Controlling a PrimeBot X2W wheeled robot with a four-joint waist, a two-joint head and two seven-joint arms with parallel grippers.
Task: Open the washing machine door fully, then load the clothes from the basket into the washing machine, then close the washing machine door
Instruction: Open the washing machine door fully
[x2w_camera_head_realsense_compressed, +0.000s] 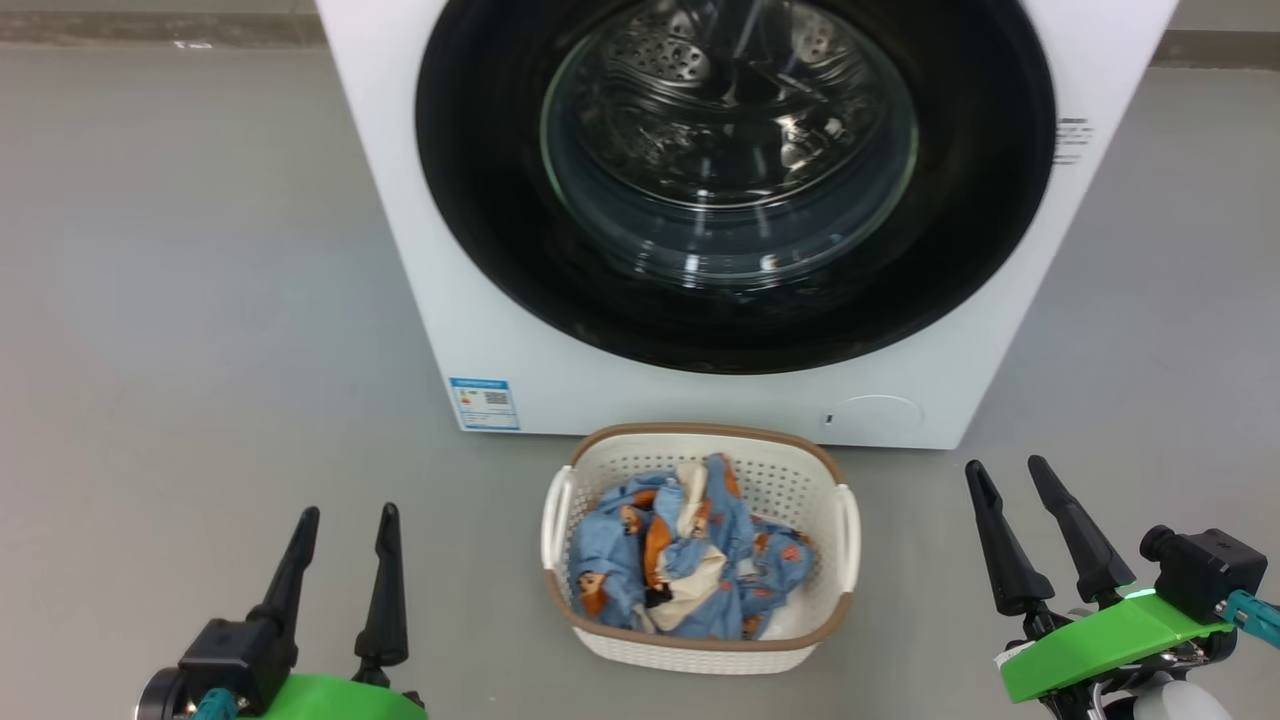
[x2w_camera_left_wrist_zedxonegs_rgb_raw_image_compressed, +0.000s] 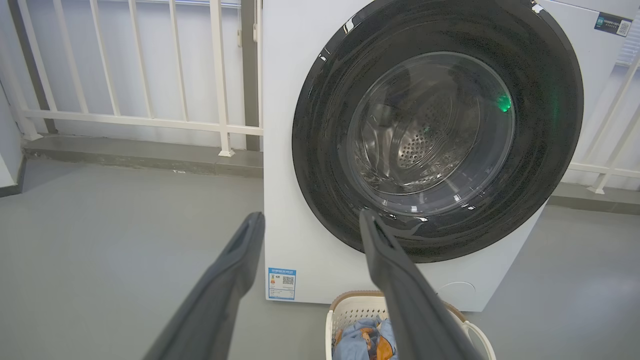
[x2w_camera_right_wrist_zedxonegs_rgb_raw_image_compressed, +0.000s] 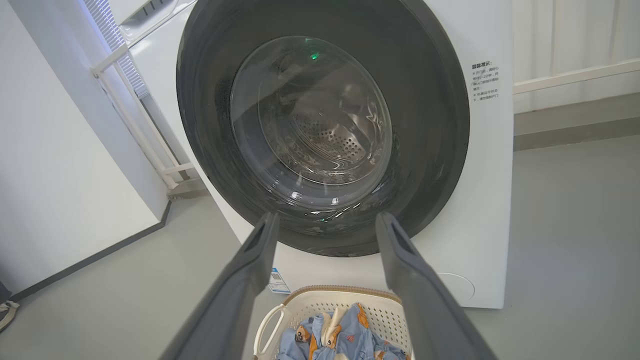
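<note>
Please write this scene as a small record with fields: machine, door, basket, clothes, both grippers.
machine: big white boxy front-loading washing machine, standing on the grey floor
door: large round washing machine door, glossy black rim, clear glass window, closed
basket: small cream-white perforated plastic basket with brown rim, on the floor in front of the machine
clothes: light-blue printed fabric clothes, all in the basket
left gripper: open, empty, left of the basket
right gripper: open, empty, right of the basket

The washing machine door (x2w_camera_head_realsense_compressed: 480, 200) is shut; clothes (x2w_camera_head_realsense_compressed: 690, 570) lie crumpled in the basket (x2w_camera_head_realsense_compressed: 780, 475).
</note>
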